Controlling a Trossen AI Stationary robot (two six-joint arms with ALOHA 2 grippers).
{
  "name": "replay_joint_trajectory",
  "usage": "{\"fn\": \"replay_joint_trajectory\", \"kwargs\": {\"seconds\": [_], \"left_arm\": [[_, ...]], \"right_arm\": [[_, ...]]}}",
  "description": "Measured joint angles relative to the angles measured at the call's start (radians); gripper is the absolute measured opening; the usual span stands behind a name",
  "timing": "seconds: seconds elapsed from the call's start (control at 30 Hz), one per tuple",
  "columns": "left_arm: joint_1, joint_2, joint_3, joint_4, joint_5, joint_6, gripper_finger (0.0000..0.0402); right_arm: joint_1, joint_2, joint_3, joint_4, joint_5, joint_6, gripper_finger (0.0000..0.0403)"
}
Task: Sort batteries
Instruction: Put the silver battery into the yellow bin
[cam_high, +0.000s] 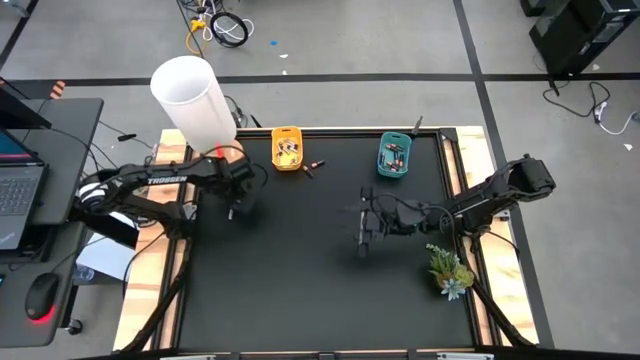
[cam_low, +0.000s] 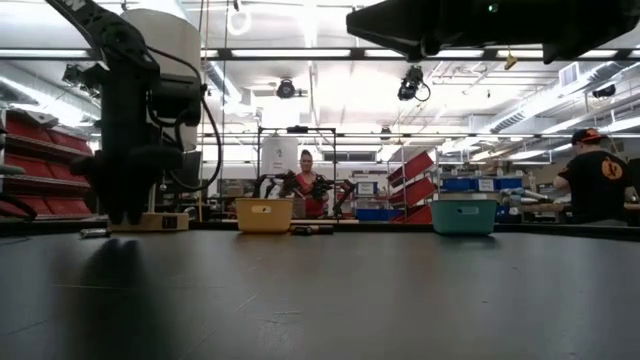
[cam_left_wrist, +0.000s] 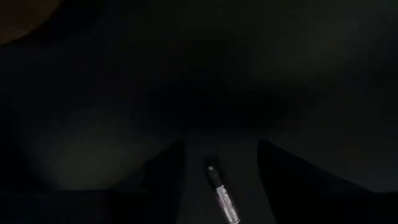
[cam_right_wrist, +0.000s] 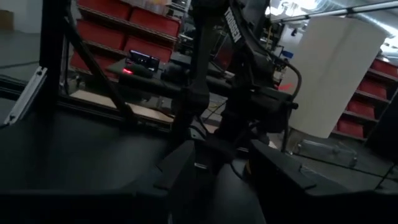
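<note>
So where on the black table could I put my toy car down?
The near half of the black mat is bare, bordered by the left gripper, the right gripper and the little plant. It is crowded at the far edge: the yellow bin, loose batteries beside it, and the teal bin.

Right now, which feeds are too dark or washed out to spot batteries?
Left wrist view: nearly black, only one slim silver battery shows between the left gripper and its open fingers. Low view: bright ceiling lights backlight the arms into silhouettes; the small yellow plastic bin and small teal plastic bin stay readable. High view: evenly lit; the black table mat hides dark cells.
</note>
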Motion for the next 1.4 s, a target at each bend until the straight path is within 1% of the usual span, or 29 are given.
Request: {"fn": "replay_joint_trajectory", "kwargs": {"seconds": [0.07,0.17,0.3,0.53,0.6,0.73,0.83,0.93,1.1,1.17,1.4], "left_arm": [[0.032,0.000,-0.006,0.018,0.023,0.002,0.0201],[0.063,0.000,-0.051,0.055,0.074,-0.006,0.0201],[0.069,-0.005,-0.104,0.096,0.113,-0.048,0.0201],[0.047,0.000,-0.079,0.077,0.089,-0.054,0.0201],[0.034,0.000,-0.052,0.033,0.070,-0.043,0.0201],[-0.019,0.000,0.038,-0.073,-0.024,-0.020,0.0201],[-0.053,-0.001,0.084,-0.155,-0.026,-0.044,0.0201],[-0.089,-0.001,0.063,-0.191,-0.016,-0.087,0.0201],[-0.139,-0.001,0.012,-0.169,0.002,-0.154,0.0201],[-0.159,-0.001,0.001,-0.134,0.006,-0.183,0.0201],[-0.180,-0.001,-0.002,-0.118,0.003,-0.201,0.0200]], "right_arm": [[-0.007,0.000,0.000,-0.001,0.000,0.005,0.0159],[-0.009,0.000,0.000,-0.019,0.000,0.007,0.0158],[-0.009,0.000,0.000,-0.032,0.001,0.007,0.0158],[-0.022,0.000,0.000,-0.052,0.013,0.011,0.0158],[-0.028,0.000,0.000,-0.067,0.013,0.019,0.0158],[-0.033,0.001,0.000,-0.076,0.013,0.030,0.0158],[-0.033,0.001,0.000,-0.082,0.014,0.029,0.0158],[-0.033,0.001,0.000,-0.075,0.015,0.029,0.0158],[-0.028,0.001,0.000,-0.088,0.015,0.030,0.0158],[-0.028,0.001,0.000,-0.091,0.015,0.029,0.0158],[-0.030,0.001,0.000,-0.090,0.014,0.027,0.0158]]}}
